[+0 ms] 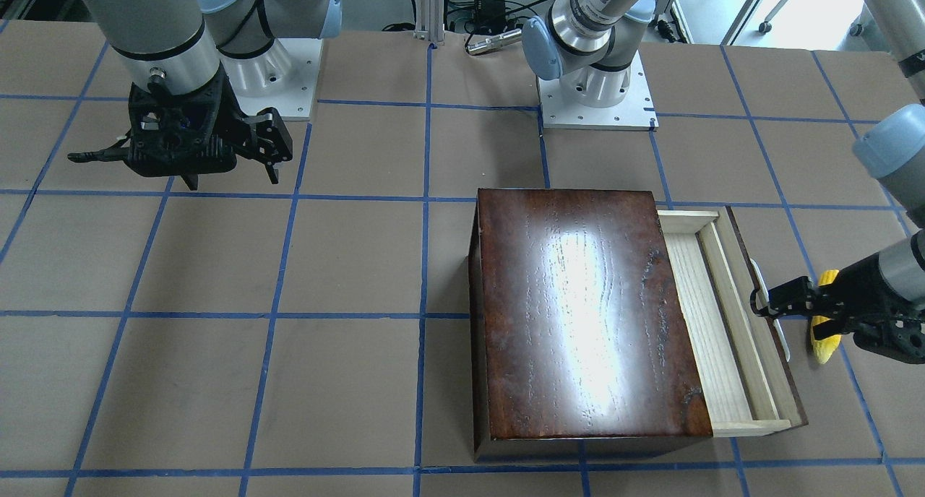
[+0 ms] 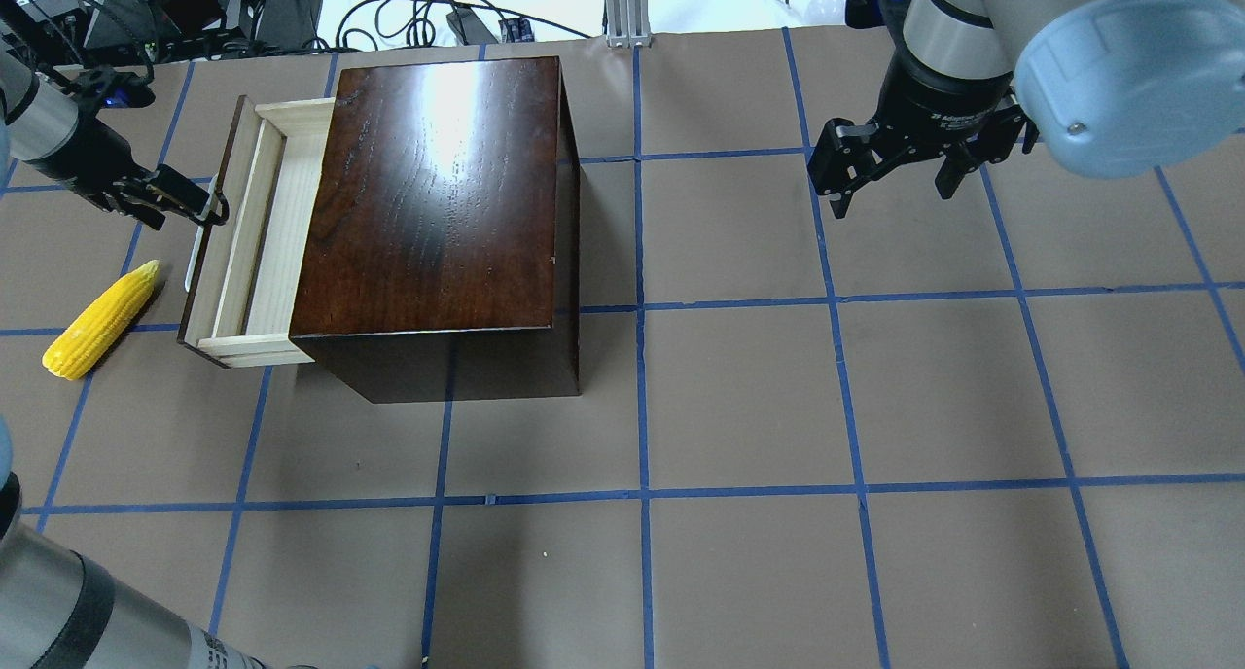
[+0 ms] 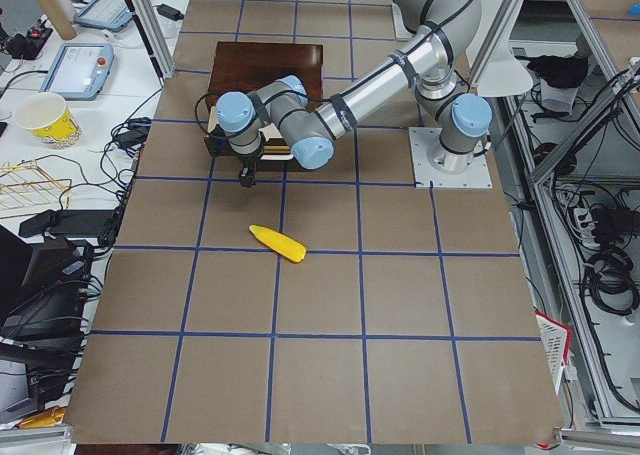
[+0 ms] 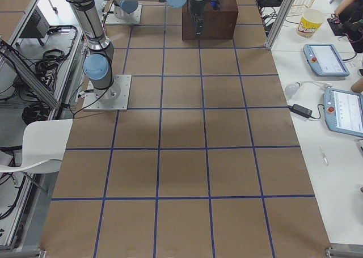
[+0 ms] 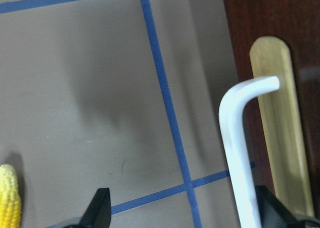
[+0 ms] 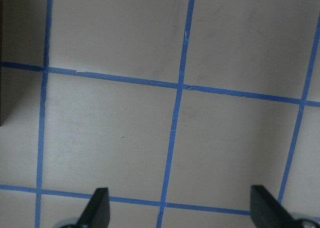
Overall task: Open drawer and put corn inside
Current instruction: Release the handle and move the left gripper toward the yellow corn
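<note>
The dark reddish-brown box (image 2: 438, 183) stands on the table. Its drawer (image 2: 263, 231) is pulled partly out, showing the pale wood tray (image 1: 712, 323) and the white curved handle (image 5: 235, 138). My left gripper (image 2: 209, 205) is at the handle. In the left wrist view its fingers (image 5: 100, 210) are spread, with the handle between them near the right finger. The yellow corn (image 2: 102, 319) lies on the table beside the drawer front, partly hidden behind the gripper in the front view (image 1: 824, 338). My right gripper (image 2: 893, 194) is open and empty, far from the box.
The table is brown paper with a blue tape grid (image 6: 175, 133). Both arm bases (image 1: 596, 103) are bolted at the robot's edge. Cables and devices (image 2: 292, 8) lie beyond the far edge, behind the box.
</note>
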Robot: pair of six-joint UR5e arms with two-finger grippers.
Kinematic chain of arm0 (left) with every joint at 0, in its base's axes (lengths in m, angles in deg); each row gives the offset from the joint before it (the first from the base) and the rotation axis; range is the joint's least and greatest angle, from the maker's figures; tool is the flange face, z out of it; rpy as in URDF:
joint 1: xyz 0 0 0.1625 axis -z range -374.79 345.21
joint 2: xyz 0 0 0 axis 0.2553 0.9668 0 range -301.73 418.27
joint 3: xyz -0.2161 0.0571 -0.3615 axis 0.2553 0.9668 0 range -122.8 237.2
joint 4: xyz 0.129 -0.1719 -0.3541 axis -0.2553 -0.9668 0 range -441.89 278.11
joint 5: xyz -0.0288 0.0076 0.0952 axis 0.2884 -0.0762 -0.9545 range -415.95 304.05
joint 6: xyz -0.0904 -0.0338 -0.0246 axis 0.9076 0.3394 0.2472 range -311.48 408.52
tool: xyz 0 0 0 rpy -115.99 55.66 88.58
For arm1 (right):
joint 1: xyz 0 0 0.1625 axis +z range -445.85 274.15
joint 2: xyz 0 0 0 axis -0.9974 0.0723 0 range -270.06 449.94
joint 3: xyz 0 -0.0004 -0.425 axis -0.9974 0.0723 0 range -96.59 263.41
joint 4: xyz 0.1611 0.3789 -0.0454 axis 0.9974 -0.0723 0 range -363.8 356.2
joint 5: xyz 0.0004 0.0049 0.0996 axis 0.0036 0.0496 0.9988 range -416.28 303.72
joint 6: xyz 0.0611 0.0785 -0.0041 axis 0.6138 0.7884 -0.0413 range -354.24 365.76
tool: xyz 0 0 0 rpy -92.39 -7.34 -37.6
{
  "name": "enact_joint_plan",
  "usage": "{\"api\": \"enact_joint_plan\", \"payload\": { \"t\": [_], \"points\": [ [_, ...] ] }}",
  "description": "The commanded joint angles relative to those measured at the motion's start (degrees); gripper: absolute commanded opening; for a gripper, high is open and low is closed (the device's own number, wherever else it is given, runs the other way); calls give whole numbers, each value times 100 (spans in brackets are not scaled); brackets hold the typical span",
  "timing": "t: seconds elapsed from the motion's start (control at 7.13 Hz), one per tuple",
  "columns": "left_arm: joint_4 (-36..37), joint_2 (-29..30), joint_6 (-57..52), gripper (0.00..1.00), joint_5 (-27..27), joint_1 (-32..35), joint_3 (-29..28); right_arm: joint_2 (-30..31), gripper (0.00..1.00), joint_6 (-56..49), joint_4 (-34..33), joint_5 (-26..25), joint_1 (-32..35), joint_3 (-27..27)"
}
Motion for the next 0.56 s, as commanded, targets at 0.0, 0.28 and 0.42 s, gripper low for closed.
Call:
{"api": "enact_joint_plan", "payload": {
  "t": [0.0,0.28,0.42],
  "points": [
    [-28,33,-54,100,-24,-66,-53,0,100,0,0,0,0,0],
    [-54,-28,-37,100,-15,-66,-61,0,100,0,0,0,-18,0],
    [-298,-177,7,100,-6,-48,-70,0,100,0,0,0,0,0]
  ]
}}
